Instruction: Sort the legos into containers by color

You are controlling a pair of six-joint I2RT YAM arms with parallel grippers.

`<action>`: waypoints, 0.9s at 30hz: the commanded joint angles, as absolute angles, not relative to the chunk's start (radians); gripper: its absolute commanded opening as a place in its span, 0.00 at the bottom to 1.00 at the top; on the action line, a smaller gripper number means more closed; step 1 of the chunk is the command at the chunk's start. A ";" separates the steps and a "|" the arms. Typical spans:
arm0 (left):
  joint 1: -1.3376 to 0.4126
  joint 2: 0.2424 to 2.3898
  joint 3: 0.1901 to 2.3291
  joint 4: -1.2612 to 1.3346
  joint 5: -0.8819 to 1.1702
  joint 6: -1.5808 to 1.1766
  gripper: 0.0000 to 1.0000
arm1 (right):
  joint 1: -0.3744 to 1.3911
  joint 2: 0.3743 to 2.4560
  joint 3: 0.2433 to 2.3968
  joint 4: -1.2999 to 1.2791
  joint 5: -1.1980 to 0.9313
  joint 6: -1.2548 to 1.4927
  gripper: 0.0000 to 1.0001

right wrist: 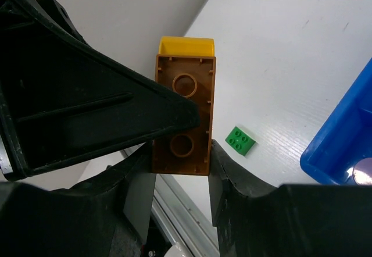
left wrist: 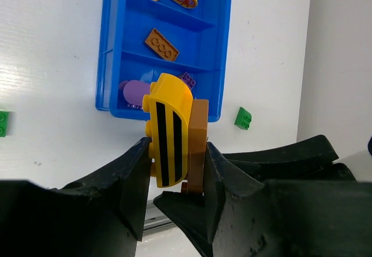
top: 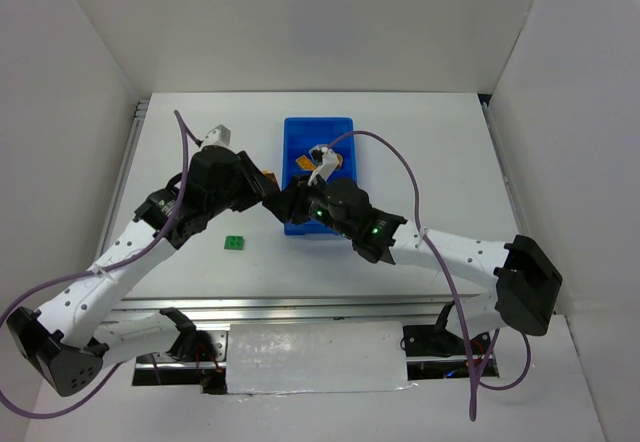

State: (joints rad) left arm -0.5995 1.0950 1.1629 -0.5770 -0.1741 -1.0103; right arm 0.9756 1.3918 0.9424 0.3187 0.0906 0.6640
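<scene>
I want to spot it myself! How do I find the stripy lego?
Find the blue tray, then look beside its near end, where the left pincer and right pincer meet. Clamped between them is a rounded yellow brick stuck to a brown brick. It is the only one with two black stripes.

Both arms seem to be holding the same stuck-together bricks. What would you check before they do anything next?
1. Left fingers clamp the yellow striped piece together with the brown brick: ok.
2. Right fingers clamp the brown brick's sides: ok.
3. The two pieces are separated: not ok, they look joined.
4. Blue tray has a compartment holding a flat brown brick: ok.
5. Green lego sorted: not ok, it lies on the table.
</scene>
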 commanded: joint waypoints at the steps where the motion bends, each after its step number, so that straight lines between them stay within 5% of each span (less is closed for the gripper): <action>1: -0.629 1.078 1.184 -0.597 -0.170 -1.028 0.00 | 0.982 1.381 0.971 0.337 0.166 0.629 0.33; 4: -0.634 1.075 1.163 -0.578 -0.155 -1.025 0.00 | 0.985 1.385 0.976 0.336 0.150 0.611 0.06; 7: -0.640 1.068 1.152 -0.563 -0.152 -1.020 0.23 | 0.985 1.387 0.965 0.362 0.095 0.569 0.00; 8: -0.640 1.065 1.152 -0.561 -0.156 -1.020 0.52 | 0.986 1.378 0.957 0.388 0.081 0.551 0.00; 11: -0.640 1.049 1.158 -0.569 -0.173 -1.014 0.94 | 0.986 1.355 0.917 0.445 0.034 0.531 0.00; 12: -0.640 1.040 1.160 -0.566 -0.178 -1.009 1.00 | 0.986 1.348 0.910 0.457 0.023 0.526 0.00; 21: -0.640 0.951 1.186 -0.508 -0.184 -0.918 1.00 | 0.968 1.290 0.881 0.437 -0.003 0.514 0.00; 27: -0.638 0.847 1.131 -0.316 0.001 -0.625 1.00 | 0.889 1.167 0.885 0.330 -0.258 0.532 0.00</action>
